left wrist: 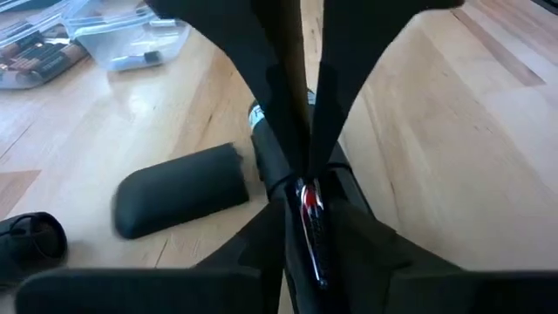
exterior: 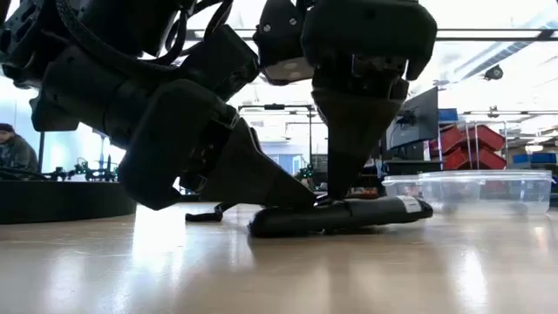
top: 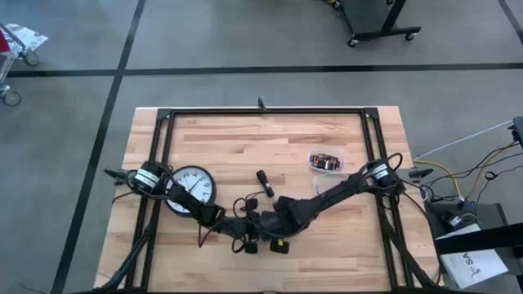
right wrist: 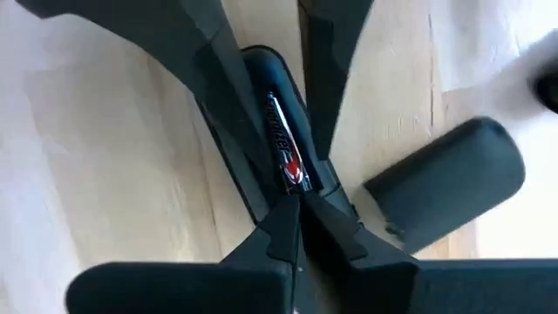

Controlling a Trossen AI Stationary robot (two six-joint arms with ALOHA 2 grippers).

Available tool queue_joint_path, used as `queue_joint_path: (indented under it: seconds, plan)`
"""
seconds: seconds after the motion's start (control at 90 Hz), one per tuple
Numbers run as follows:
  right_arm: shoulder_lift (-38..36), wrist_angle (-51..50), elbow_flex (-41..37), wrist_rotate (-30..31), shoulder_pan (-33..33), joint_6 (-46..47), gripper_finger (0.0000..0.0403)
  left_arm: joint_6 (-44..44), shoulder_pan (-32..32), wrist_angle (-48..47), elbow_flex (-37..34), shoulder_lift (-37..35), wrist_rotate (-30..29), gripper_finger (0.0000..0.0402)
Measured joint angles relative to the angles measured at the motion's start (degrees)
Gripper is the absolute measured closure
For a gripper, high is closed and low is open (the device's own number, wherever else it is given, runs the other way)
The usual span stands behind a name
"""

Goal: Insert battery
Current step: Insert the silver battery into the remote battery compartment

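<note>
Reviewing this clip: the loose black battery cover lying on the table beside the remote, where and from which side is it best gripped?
Grip the battery cover across its narrow width, near mid-length, coming straight down from above. It lies flat and alone on the wooden table, its long edges exposed, clear of the remote where both grippers meet.

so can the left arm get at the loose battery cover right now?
Probably not yet: the left gripper is busy at the remote alongside the right gripper. The cover lies bare beside it, nothing on top.
</note>
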Motion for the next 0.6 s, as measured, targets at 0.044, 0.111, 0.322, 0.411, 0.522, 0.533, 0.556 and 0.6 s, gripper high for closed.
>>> queue_joint_path:
  seconds: [0.044,0.111,0.322,0.411,0.522,0.533,0.556,0.6]
  plan:
    - [0.14,0.3,-0.26,0.88,0.19,0.63,0.0403,0.04,-0.08,0.0,0.0,0.0,-0.02,0.034]
    - [0.2,0.68,-0.61,2.24,0.66,1.87,0.0403,0.09,-0.08,0.0,0.0,0.02,-0.04,0.0342]
    - [0.28,0.92,-0.79,3.61,1.42,2.69,0.0403,0.25,-0.08,0.0,-0.02,0.04,-0.04,0.035]
    - [0.2,0.9,-0.79,3.75,1.42,3.27,0.0403,0.24,-0.1,0.0,-0.03,0.04,0.01,0.0365]
    - [-0.12,0.76,-0.85,4.17,1.79,4.54,0.0403,0.24,-0.1,0.07,-0.04,0.21,0.03,0.0391]
    - [-0.15,0.72,-0.85,4.32,1.87,4.8,0.0403,0.24,-0.1,0.09,-0.04,0.26,0.01,0.0393]
    - [-0.16,0.71,-0.85,4.76,2.04,5.1,0.0403,0.2,-0.11,0.11,-0.06,0.34,-0.04,0.0396]
    - [-0.18,1.06,-0.85,5.85,2.43,6.23,0.0403,-0.05,-0.1,0.13,-0.07,0.5,-0.17,0.0398]
